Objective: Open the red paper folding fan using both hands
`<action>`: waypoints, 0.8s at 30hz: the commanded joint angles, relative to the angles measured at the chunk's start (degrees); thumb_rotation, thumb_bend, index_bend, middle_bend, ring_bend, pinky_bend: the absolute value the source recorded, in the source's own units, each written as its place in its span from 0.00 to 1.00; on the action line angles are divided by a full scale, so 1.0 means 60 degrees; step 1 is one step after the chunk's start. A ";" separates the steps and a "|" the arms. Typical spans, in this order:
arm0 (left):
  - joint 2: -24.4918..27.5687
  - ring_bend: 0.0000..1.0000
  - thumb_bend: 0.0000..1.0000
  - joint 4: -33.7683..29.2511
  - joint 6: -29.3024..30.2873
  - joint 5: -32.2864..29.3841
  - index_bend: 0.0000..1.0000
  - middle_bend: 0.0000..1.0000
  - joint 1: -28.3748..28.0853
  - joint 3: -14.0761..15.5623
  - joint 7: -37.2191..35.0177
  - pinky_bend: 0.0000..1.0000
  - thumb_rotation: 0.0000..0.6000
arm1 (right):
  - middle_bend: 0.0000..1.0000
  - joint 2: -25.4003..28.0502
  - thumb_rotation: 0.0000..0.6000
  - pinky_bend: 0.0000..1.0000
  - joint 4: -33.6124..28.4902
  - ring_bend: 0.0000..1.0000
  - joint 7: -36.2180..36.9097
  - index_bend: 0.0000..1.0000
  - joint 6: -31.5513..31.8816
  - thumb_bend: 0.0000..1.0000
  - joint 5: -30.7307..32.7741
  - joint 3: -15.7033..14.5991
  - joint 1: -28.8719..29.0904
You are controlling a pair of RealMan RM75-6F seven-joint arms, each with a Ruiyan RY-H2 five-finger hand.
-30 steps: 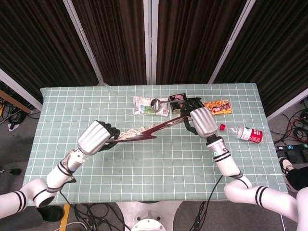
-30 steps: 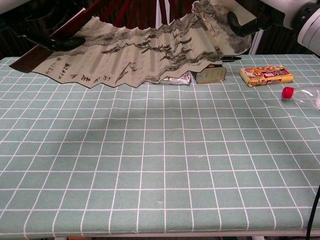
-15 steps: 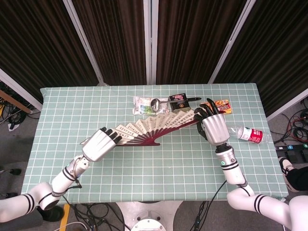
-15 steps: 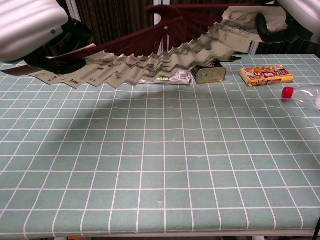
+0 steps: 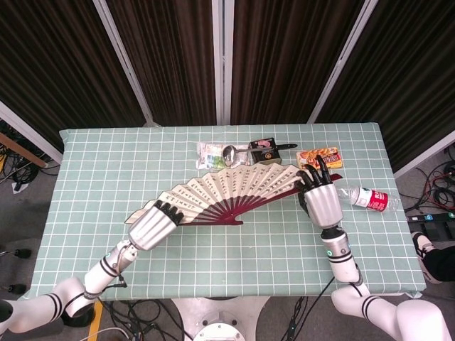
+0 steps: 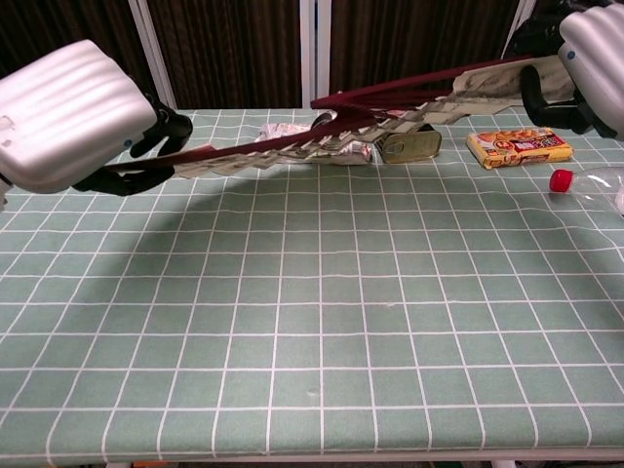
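Note:
The red paper folding fan point(image 5: 227, 190) is spread wide, its cream leaf with black writing facing up and its dark red ribs meeting at the pivot point(image 5: 232, 221). My left hand point(image 5: 153, 225) grips the fan's left end stick. At the other end, my right hand point(image 5: 321, 198) holds the right stick, fingers pointing away from me. In the chest view the fan point(image 6: 322, 136) shows nearly edge-on, held above the table between the left hand point(image 6: 73, 127) and the right hand point(image 6: 593, 60).
Behind the fan on the green checked tablecloth point(image 5: 213, 263) lie a plastic packet point(image 5: 212, 156) with a spoon point(image 5: 231, 151), a dark tin point(image 6: 409, 146), an orange snack box point(image 6: 517, 146) and a water bottle point(image 5: 366, 198) at the right.
The fan has tipped from standing upright to lying nearly flat, face up, and spread a little wider. Both hands have drawn back toward me and lower.

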 commanded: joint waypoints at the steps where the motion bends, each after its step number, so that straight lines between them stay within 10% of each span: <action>1: -0.0140 0.70 0.34 0.0108 0.0024 0.0052 0.60 0.68 0.0056 0.0096 0.0017 0.79 1.00 | 0.37 -0.0238 1.00 0.00 0.0159 0.22 0.0146 0.57 -0.0042 0.55 0.0061 -0.0160 -0.0323; 9: -0.0047 0.47 0.03 -0.0688 -0.0887 -0.0412 0.36 0.45 0.0210 0.0396 0.0302 0.64 1.00 | 0.25 -0.0239 1.00 0.00 -0.0158 0.09 -0.0170 0.28 -0.0407 0.53 0.0310 -0.0378 -0.0899; 14: 0.0593 0.29 0.00 -0.2531 -0.2346 -0.1494 0.19 0.28 0.0169 0.0387 0.0607 0.49 1.00 | 0.09 0.0528 1.00 0.00 -0.1821 0.00 -0.1283 0.02 -0.1396 0.41 0.0755 -0.0687 -0.1324; 24: 0.1835 0.02 0.00 -0.4858 -0.4957 -0.4098 0.05 0.09 -0.0537 -0.0373 -0.0682 0.19 1.00 | 0.00 0.2518 1.00 0.00 -0.5241 0.00 -0.2574 0.00 -0.2996 0.12 0.1814 -0.0646 -0.1499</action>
